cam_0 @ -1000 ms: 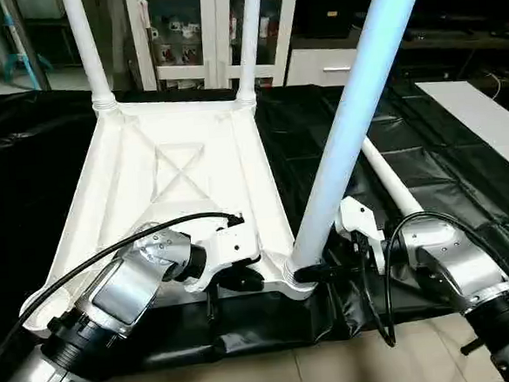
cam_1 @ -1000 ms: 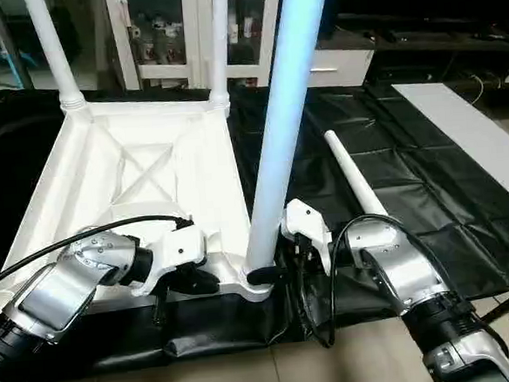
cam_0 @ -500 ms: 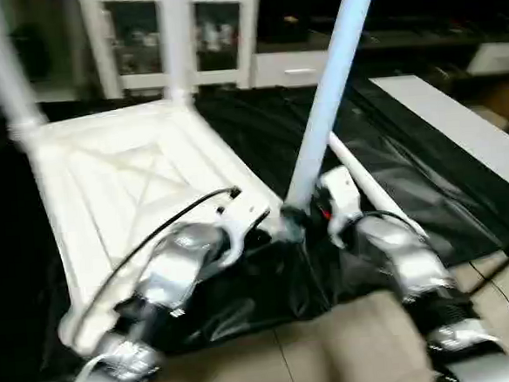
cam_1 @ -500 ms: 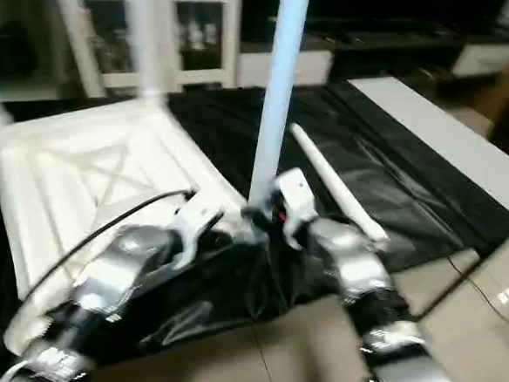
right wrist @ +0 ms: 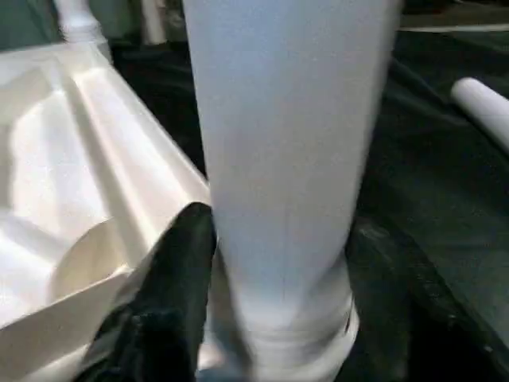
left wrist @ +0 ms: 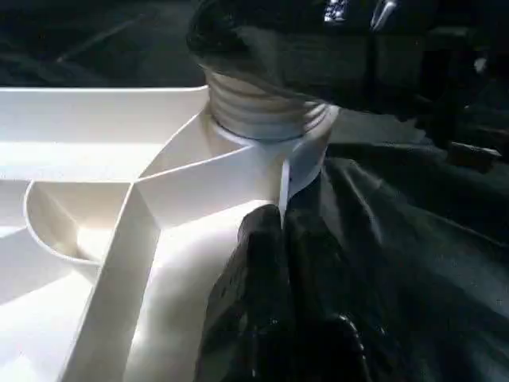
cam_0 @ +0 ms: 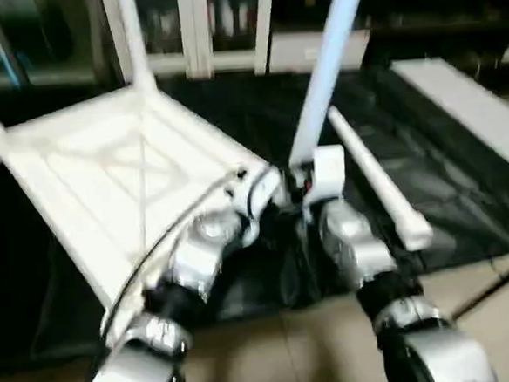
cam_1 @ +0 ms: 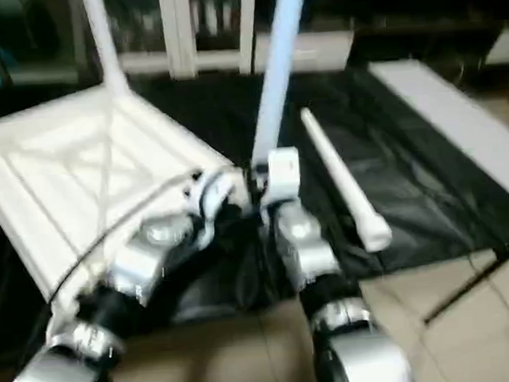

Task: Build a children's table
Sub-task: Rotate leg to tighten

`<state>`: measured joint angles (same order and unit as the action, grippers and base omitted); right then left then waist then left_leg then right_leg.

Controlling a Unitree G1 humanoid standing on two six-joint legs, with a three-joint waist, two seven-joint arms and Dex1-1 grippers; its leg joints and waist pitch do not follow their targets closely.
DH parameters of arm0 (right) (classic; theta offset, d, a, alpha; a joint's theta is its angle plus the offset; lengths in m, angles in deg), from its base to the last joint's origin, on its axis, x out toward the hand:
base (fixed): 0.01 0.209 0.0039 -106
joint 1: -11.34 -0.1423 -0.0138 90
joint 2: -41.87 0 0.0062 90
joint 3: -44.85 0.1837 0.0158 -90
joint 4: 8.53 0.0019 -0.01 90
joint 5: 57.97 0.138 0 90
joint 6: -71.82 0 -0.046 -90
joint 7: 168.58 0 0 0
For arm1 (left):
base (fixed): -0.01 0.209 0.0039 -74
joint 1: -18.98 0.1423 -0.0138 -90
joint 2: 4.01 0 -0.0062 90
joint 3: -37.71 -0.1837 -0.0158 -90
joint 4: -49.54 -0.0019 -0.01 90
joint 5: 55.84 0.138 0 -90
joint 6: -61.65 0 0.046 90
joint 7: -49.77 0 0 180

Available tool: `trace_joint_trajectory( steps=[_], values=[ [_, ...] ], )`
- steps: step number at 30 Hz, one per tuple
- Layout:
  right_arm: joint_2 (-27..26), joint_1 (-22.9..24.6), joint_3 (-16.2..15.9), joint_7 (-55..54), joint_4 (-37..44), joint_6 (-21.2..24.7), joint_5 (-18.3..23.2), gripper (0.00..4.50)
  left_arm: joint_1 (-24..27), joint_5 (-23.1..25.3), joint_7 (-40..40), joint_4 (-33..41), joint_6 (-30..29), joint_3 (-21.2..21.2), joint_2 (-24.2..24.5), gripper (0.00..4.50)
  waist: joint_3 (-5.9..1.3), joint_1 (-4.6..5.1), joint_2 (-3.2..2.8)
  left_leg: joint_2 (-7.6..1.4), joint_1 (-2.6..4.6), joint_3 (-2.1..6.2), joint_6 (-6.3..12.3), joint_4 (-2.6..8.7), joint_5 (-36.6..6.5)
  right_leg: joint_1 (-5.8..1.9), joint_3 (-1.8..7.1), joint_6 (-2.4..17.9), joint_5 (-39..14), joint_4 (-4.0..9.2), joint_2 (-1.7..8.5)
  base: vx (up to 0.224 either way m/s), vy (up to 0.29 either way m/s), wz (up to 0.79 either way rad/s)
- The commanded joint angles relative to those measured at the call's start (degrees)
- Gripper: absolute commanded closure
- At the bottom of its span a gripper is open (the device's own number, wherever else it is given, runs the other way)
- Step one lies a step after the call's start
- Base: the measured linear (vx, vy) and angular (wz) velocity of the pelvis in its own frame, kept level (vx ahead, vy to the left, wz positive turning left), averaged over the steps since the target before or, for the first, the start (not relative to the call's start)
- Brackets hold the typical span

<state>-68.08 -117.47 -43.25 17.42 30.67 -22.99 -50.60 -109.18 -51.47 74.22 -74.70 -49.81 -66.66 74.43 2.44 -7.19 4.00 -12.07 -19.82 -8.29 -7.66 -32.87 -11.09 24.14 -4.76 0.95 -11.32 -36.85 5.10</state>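
The children's table top [cam_0: 104,166] lies upside down on the black cloth, ribs facing up. Two of its legs [cam_0: 133,42] stand in the far corners. A third leg [cam_0: 321,81] stands in the near right corner socket [left wrist: 266,119]. My right gripper [right wrist: 278,231] is closed around that leg's base, one finger [right wrist: 179,270] on each side. My left gripper [left wrist: 282,231] is shut on the top's thin rim just beside that socket. A fourth leg [cam_0: 376,178] lies loose on the cloth to the right.
A flat white board [cam_0: 471,106] lies at the right edge of the black-draped worktable [cam_0: 258,112]. White cabinets [cam_0: 191,29] stand behind it. Tiled floor [cam_0: 275,364] shows below the table's near edge, under my forearms.
The whole picture has swung and blurred, so the camera has moved. Both grippers keep their holds by the near right corner; the leg still stands in its socket.
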Motion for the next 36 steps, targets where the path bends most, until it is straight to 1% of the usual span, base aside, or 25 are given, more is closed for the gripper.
trace_joint_trajectory(
  steps=[1,3,4,5,7,8,10,11,12,14,15,17,19,20,21,22,23,26,27,29,30,32,33,35,36],
  values=[
    [-0.75,1.26,-1.43,3.52,-1.11,-0.04,0.40,1.71,-0.75,0.97,-2.59,-2.06,0.15,1.47,0.93,4.50,-3.31,0.42,-0.83,-0.18,-0.77,-0.83,0.24,3.89,-8.03,-3.92,2.72,8.26,-1.59,4.49,2.34,0.000,0.000,0.00],
    [0.11,1.71,-1.32,4.63,0.21,0.16,0.47,1.60,-0.55,0.94,-0.96,-1.79,-0.26,1.05,1.35,4.50,-3.31,0.89,-0.76,-0.35,-0.88,-0.72,0.65,3.99,-8.93,-4.11,2.68,8.46,-3.31,4.67,2.55,0.000,0.000,0.00],
    [1.07,2.22,-1.38,6.39,1.60,0.65,0.49,1.40,-0.20,1.00,0.32,-1.40,-0.10,0.70,1.82,4.50,-3.33,1.22,-0.86,-0.45,-0.82,-0.74,1.14,4.01,-9.32,-4.10,2.66,8.80,-4.59,4.96,2.67,0.000,0.000,0.00],
    [1.88,2.66,-1.68,7.33,2.70,1.21,0.24,1.40,0.10,1.06,1.42,-1.01,-0.25,0.28,2.25,4.50,-3.28,1.23,-0.91,-0.49,-0.78,-0.76,1.33,4.02,-9.25,-4.11,2.64,8.90,-4.75,5.05,2.69,0.000,0.000,0.00],
    [2.59,3.00,-1.95,8.17,3.53,1.58,-0.05,1.14,0.36,1.13,2.32,-0.70,-0.32,-0.10,2.63,4.50,-3.26,1.33,-0.88,-0.60,-0.70,-0.82,1.69,4.02,-8.77,-4.05,2.68,9.41,-4.48,5.11,2.73,0.000,0.000,0.00],
    [4.39,4.03,-2.43,11.20,5.97,2.76,0.25,1.04,1.09,1.20,4.68,0.10,-0.60,-1.21,3.74,4.50,-3.22,1.37,-0.87,-0.57,-0.70,-0.83,1.85,4.02,-8.68,-4.12,2.66,9.54,-4.36,5.14,2.68,0.000,0.000,0.00],
    [8.17,6.07,-3.78,17.22,10.57,4.81,0.40,0.92,2.51,1.09,9.65,1.95,-1.79,-3.42,6.01,4.50,-3.25,1.18,-0.89,-0.68,-0.66,-0.85,2.45,3.89,-7.53,-4.26,2.66,9.87,-2.46,5.03,2.72,0.000,0.000,0.00],
    [8.47,6.26,-3.88,17.81,11.00,5.07,0.49,0.92,2.63,1.08,10.04,2.12,-1.89,-3.60,6.20,4.50,-3.30,1.06,-0.83,-0.71,-0.55,-0.94,2.98,3.75,-6.44,-4.30,2.68,10.30,-0.81,4.88,2.69,0.000,0.000,0.00],
    [10.78,7.71,-4.60,22.46,14.28,7.15,1.24,0.72,3.53,1.05,12.92,3.44,-2.61,-4.92,7.62,4.50,-3.30,0.85,-0.74,-0.63,-0.61,-1.03,3.84,3.60,-4.83,-4.52,2.70,10.82,1.24,4.74,2.65,0.000,0.000,0.00],
    [13.34,9.18,-5.66,27.04,17.44,8.83,1.70,0.61,4.40,1.00,15.76,4.87,-3.24,-6.07,9.02,4.50,-3.29,0.95,-0.88,-0.62,-0.52,-1.05,4.04,3.67,-4.70,-4.43,2.69,11.33,1.31,4.74,2.65,0.000,0.000,0.00],
    [16.76,10.80,-7.39,32.42,20.51,9.95,1.87,0.47,5.37,1.01,19.12,6.53,-3.44,-7.56,10.82,4.50,-3.23,0.79,-0.75,-0.69,-0.46,-1.07,4.45,3.61,-5.18,-4.56,2.61,11.41,0.74,4.89,2.62,0.000,0.000,0.00],
    [21.01,12.74,-9.43,39.42,24.30,11.34,2.51,0.29,6.60,0.89,23.94,8.72,-2.78,-9.56,13.16,4.50,-3.00,0.52,-0.88,-0.95,-0.31,-1.14,4.76,3.79,-6.87,-4.48,2.68,11.22,-1.69,5.20,2.78,0.000,0.000,0.00],
    [22.50,13.30,-10.05,41.70,25.33,11.31,2.55,0.23,7.16,0.74,26.33,10.11,-2.93,-10.69,14.36,4.50,-2.84,0.43,-0.88,-1.02,-0.11,-1.28,4.14,3.99,-8.51,-4.21,2.68,11.30,-4.65,5.53,2.78,0.000,0.000,0.00],
    [24.01,13.87,-10.59,44.00,26.59,11.81,2.85,0.04,7.83,0.37,29.19,11.94,-3.24,-12.01,15.84,4.50,-2.70,0.31,-0.87,-1.18,0.08,-1.32,3.43,4.19,-10.90,-4.10,2.66,10.93,-8.02,5.77,2.89,0.000,0.000,0.00],
    [24.53,14.02,-10.72,44.78,26.93,11.85,2.89,0.04,8.10,0.28,30.31,12.73,-3.22,-12.54,16.48,4.50,-2.52,0.34,-0.92,-1.28,0.08,-1.36,3.08,4.38,-11.80,-4.02,2.68,10.64,-9.61,5.95,2.93,0.000,0.000,0.00],
    [26.13,14.41,-11.15,47.17,27.83,11.80,2.92,0.04,8.94,-0.03,33.75,15.22,-3.30,-14.16,18.47,4.50,-2.56,0.26,-1.07,-1.35,0.32,-1.28,2.44,4.49,-13.57,-4.03,2.63,10.01,-12.13,6.10,2.98,0.000,0.000,0.00],
    [27.94,14.56,-11.60,49.91,28.20,11.09,2.43,0.04,9.94,-0.63,37.75,18.59,-4.36,-15.87,20.89,4.50,-2.58,0.23,-1.03,-1.49,0.41,-1.24,2.22,4.57,-14.19,-4.00,2.66,9.91,-12.69,6.10,3.09,0.000,0.000,0.00],
    [29.12,14.35,-12.97,54.80,28.60,12.05,3.36,0.04,10.52,-1.14,41.79,21.74,-4.69,-17.74,23.08,4.50,-2.49,-0.21,-0.99,-1.43,0.95,-1.63,2.23,4.47,-13.94,-3.57,2.85,10.64,-11.54,6.03,2.78,0.000,0.000,0.00],
    [29.33,14.30,-13.42,56.34,28.96,12.65,4.09,0.04,10.70,-1.45,43.01,22.89,-5.26,-18.25,23.59,4.50,-2.57,-0.33,-0.73,-1.36,0.85,-1.77,2.41,4.44,-13.10,-3.73,2.92,10.90,-10.20,5.80,2.59,0.000,0.000,0.00],
    [29.46,14.22,-14.04,58.21,29.71,13.61,4.77,0.04,10.98,-1.60,44.38,24.31,-6.08,-18.71,24.05,4.50,-2.70,-0.58,-0.84,-1.41,0.94,-1.93,2.58,4.35,-11.93,-3.61,3.10,11.36,-8.38,5.49,2.54,0.000,0.000,0.00],
    [29.40,13.94,-14.74,59.25,29.66,13.49,4.56,0.04,11.04,-1.53,44.61,24.75,-6.17,-18.90,24.08,4.50,-2.72,-0.66,-0.54,-1.34,0.87,-2.03,2.70,4.29,-11.05,-3.67,3.16,11.61,-7.60,5.38,2.47,0.000,0.000,0.00],
    [29.39,13.78,-15.20,59.95,29.66,13.43,4.36,0.04,11.08,-1.46,44.72,25.09,-6.30,-19.00,24.11,4.50,-2.87,-0.79,-0.68,-1.31,0.93,-2.08,2.66,4.16,-10.42,-3.66,3.22,11.92,-6.58,5.24,2.53,0.000,0.000,0.00],
    [29.05,13.19,-16.07,60.57,29.05,12.69,3.60,0.04,11.10,-1.40,44.63,25.67,-6.57,-19.15,24.19,4.50,-2.93,-0.74,-0.63,-1.20,0.79,-2.11,2.70,4.05,-9.20,-3.75,3.22,12.24,-4.54,4.98,2.42,0.000,0.000,0.00],
    [28.53,12.45,-16.87,60.86,28.14,11.97,2.79,0.04,11.10,-1.37,44.46,26.15,-6.93,-19.31,24.29,4.50,-2.93,-0.72,-0.57,-1.11,0.64,-2.11,2.59,4.06,-9.57,-3.90,3.26,11.89,-5.20,5.07,2.52,0.000,0.000,0.00],
    [28.42,12.28,-17.01,61.08,27.89,11.80,2.57,0.04,11.13,-1.36,44.55,26.40,-7.11,-19.33,24.37,4.50,-2.81,-0.73,-0.55,-1.10,0.54,-2.06,2.41,4.18,-10.29,-3.95,3.28,11.36,-6.92,5.28,2.59,0.000,0.000,0.00]
  ],
)
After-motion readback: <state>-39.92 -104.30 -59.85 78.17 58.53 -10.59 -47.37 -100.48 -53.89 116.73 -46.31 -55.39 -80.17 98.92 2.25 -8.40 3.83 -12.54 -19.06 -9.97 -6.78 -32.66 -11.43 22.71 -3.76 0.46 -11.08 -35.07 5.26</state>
